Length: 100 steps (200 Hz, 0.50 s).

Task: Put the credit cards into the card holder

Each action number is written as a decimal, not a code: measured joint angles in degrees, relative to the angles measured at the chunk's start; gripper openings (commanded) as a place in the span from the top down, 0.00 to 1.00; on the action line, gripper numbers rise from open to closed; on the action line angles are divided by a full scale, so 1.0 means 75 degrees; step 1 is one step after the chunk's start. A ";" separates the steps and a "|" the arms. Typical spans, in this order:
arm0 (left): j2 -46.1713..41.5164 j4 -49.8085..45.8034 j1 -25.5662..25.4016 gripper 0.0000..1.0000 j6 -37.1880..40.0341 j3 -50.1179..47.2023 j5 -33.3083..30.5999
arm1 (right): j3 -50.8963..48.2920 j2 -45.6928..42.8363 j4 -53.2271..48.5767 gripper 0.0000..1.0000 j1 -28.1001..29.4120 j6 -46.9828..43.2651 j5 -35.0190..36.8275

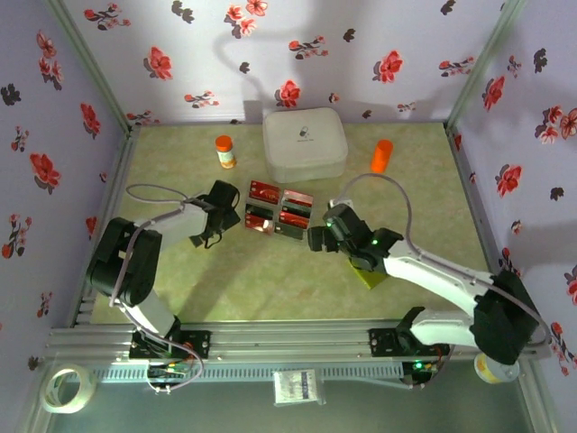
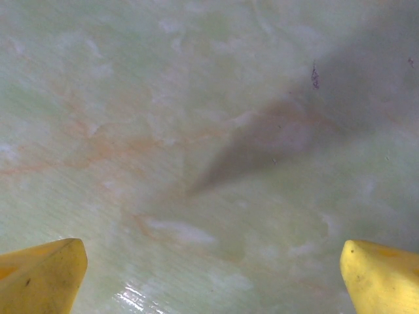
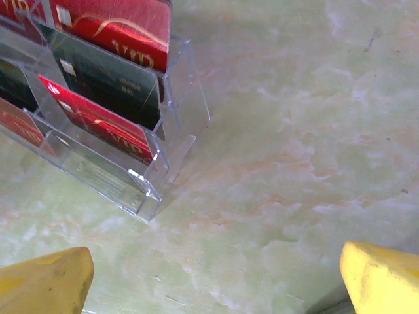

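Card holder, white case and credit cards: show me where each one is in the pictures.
card holder (image 1: 371, 277), top external view, its exposed olive-green corner.
white case (image 1: 305, 144), top external view, middle of its lid.
credit cards (image 3: 114, 23), right wrist view, red face of the uppermost card.

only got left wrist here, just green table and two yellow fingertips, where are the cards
Observer: Red and dark flat cards stand in a clear tiered plastic rack, just right of your left gripper.
Operator: and the card holder
Observer: An olive-green flat wallet lies near the rack, partly under the right arm.
Operator: right gripper holding anything
Observer: No, the right gripper is open and empty, by the rack's corner.
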 measured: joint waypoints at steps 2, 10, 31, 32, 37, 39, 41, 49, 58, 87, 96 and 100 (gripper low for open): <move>0.0000 0.0003 -0.0003 0.00 0.0000 0.0000 0.0006 | -0.0015 -0.0035 -0.0003 0.03 -0.0017 0.0015 -0.0012; 0.0000 0.0000 -0.0020 0.00 0.0000 0.0000 0.0017 | -0.0093 -0.0216 -0.0029 0.03 -0.0105 0.0102 -0.0108; 0.0003 -0.0006 -0.0157 0.00 0.0003 0.0015 0.0058 | -0.0291 -0.0618 -0.0175 0.03 -0.0259 0.0274 -0.0300; 0.0003 -0.0006 -0.0163 0.00 0.0003 0.0015 0.0061 | -0.0309 -0.0641 -0.0181 0.03 -0.0268 0.0283 -0.0315; 0.0003 -0.0009 -0.0219 0.00 0.0003 0.0029 0.0067 | -0.0356 -0.0720 -0.0207 0.03 -0.0294 0.0326 -0.0353; 0.0003 -0.0009 -0.0242 0.00 0.0000 0.0035 0.0070 | -0.0382 -0.0749 -0.0224 0.03 -0.0303 0.0329 -0.0373; 0.0003 -0.0009 -0.0262 0.00 0.0003 0.0041 0.0070 | -0.0399 -0.0778 -0.0236 0.03 -0.0318 0.0338 -0.0379; 0.0003 -0.0009 -0.0356 0.00 0.0000 0.0061 0.0070 | -0.0495 -0.0895 -0.0271 0.03 -0.0361 0.0388 -0.0434; 0.0003 -0.0012 -0.0460 0.00 0.0000 0.0087 0.0070 | -0.0595 -0.1003 -0.0326 0.03 -0.0414 0.0420 -0.0490; 0.0003 -0.0085 -0.0766 0.00 -0.0032 0.0146 0.0061 | -0.0880 -0.1271 -0.0417 0.03 -0.0589 0.0519 -0.0667; 0.0003 -0.0117 -0.0892 0.00 -0.0058 0.0160 0.0061 | -0.0965 -0.1349 -0.0437 0.03 -0.0679 0.0554 -0.0752; 0.0003 -0.0131 -0.0941 0.00 -0.0070 0.0166 0.0061 | -0.0991 -0.1373 -0.0455 0.03 -0.0714 0.0568 -0.0784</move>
